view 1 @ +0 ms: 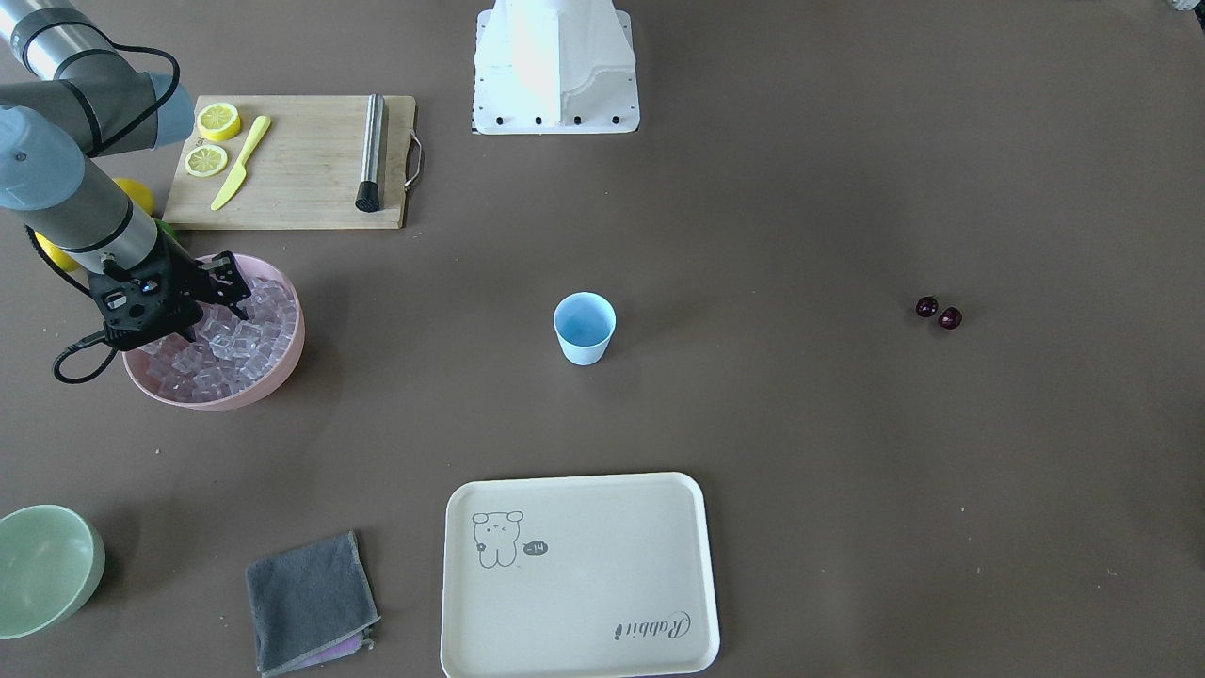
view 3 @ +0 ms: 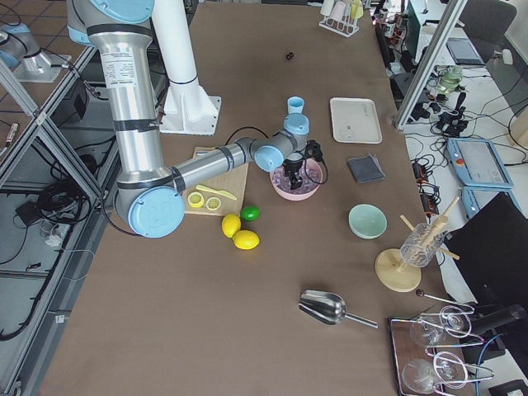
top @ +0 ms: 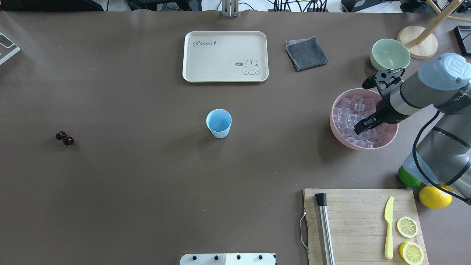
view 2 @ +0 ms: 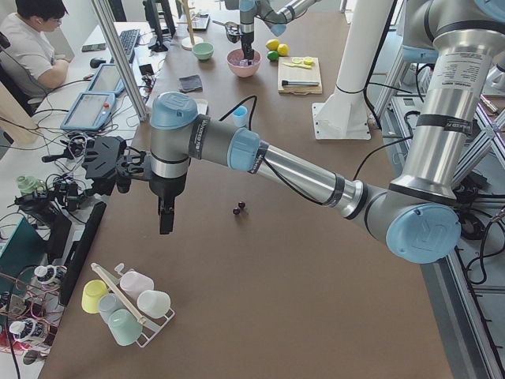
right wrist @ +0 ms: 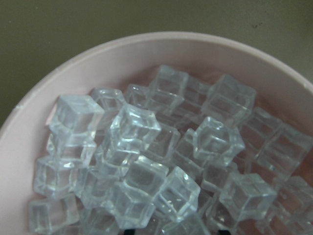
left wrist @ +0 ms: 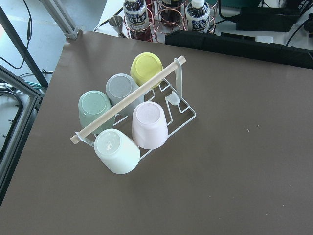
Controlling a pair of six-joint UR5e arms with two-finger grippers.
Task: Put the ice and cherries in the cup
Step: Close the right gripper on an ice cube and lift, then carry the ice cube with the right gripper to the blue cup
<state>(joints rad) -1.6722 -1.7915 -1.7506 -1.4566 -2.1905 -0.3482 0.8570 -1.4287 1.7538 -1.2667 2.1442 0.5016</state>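
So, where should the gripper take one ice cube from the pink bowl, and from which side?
Take a cube lying on top of the heap, by two opposite flat faces, coming straight down from above. The wall of the pink bowl blocks the sides, and the top cubes probably stand freest.

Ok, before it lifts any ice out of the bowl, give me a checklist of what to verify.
1. Right tool down among the ice in the bowl: ok.
2. Ice gripped by it: cannot tell.
3. Cup upright and empty: ok.
4. Table bare between bowl and cup: ok.
5. Cherries lying on the table, far from the cup: ok.
6. Left tool well away from the cup: ok.
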